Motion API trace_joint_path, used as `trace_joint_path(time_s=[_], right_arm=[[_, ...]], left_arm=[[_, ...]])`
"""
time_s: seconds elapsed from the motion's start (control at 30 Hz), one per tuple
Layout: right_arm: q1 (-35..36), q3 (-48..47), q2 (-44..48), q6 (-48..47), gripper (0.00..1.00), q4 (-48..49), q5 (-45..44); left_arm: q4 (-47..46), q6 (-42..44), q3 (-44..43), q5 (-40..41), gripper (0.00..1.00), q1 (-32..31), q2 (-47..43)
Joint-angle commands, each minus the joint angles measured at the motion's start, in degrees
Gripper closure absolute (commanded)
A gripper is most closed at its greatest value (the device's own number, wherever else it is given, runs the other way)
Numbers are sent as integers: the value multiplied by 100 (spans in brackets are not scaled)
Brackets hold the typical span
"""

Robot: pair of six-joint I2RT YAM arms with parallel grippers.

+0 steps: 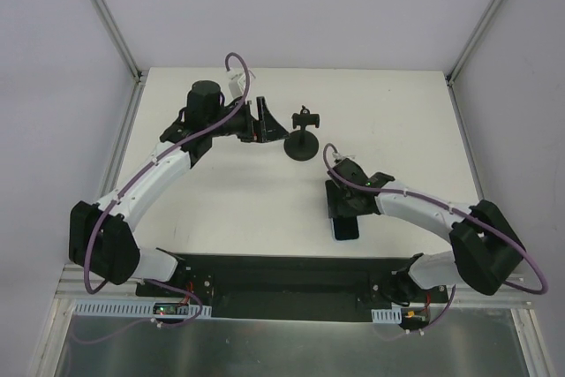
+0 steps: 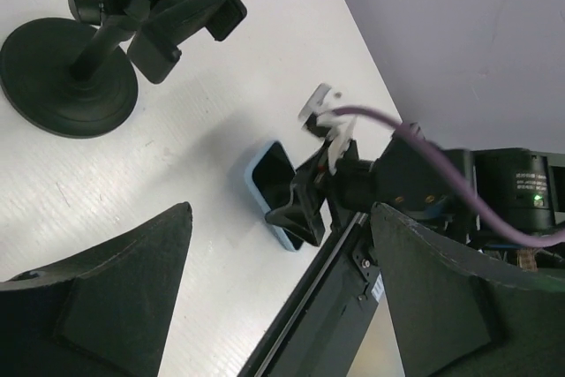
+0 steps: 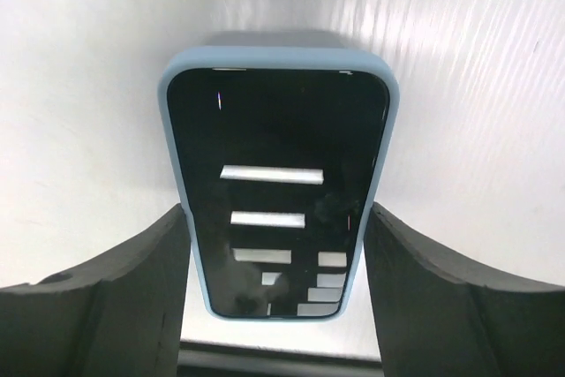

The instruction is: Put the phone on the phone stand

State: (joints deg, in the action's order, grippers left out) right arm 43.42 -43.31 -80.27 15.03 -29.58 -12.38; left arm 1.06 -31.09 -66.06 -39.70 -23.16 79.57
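Right wrist view: the right end effector holds the phone at the desk (apart from the phone stand), pinching its long edges; the left end effector is spread.

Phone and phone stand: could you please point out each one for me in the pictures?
the phone (image 3: 278, 192): right wrist view, on the middle of its black screen.
the phone stand (image 2: 53, 86): left wrist view, on its round disc base.
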Motion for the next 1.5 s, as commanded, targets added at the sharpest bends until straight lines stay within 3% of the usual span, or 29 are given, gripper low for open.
trace_joint_path(time_s=[0.0, 0.13, 0.23, 0.33, 0.43, 0.5, 0.53, 0.63, 0.77, 0.9, 1.1, 1.13, 1.27, 1.47], right_arm=[[-403, 217, 819, 140, 99, 1971, -29], [-764, 314, 1196, 334, 99, 2368, 490], [-975, 437, 1600, 413, 99, 2650, 719], [-1204, 552, 1883, 589, 99, 2818, 947], [-1379, 578, 2295, 913, 99, 2818, 1429], [-1581, 596, 2445, 1298, 99, 2861, 1668], [-1643, 578, 2594, 1405, 99, 2862, 1834], [-1880, 430, 2736, 1775, 99, 2870, 2264], [-2004, 166, 2859, 1942, 99, 2818, 2530], [-1987, 7, 2894, 1978, 99, 2695, 2592], [-1986, -81, 2938, 2030, 99, 2677, 2609], [-1986, -81, 2947, 2039, 99, 2677, 2653], [-1995, -55, 3000, 2083, 99, 2686, 2645], [-1987, -72, 3043, 2057, 99, 2695, 2627]], left_arm=[[-290, -212, 461, 165, 21, -83, -389], [-563, -231, 717, 375, 23, -635, -249], [-686, -3, 788, 717, 18, -1092, -30], [-1299, 182, 1051, 833, 18, -1270, 67], [-2388, 218, 1507, 754, 31, -1340, 94], [-3185, 235, 1832, 701, 33, -1393, 76], [-3408, 253, 1921, 692, 32, -1419, 76], [-3858, 384, 2027, 674, 18, -1630, 164], [-3806, 508, 1755, 780, 15, -1885, 480], [-3789, 560, 1387, 745, 26, -1964, 735], [-3718, 385, 1008, 551, 28, -2061, 1166], [-3710, 358, 982, 612, 35, -2070, 1201], [-3464, 332, 780, 631, 45, -2087, 1368], [-3130, 393, 542, 534, 44, -2096, 1517]])
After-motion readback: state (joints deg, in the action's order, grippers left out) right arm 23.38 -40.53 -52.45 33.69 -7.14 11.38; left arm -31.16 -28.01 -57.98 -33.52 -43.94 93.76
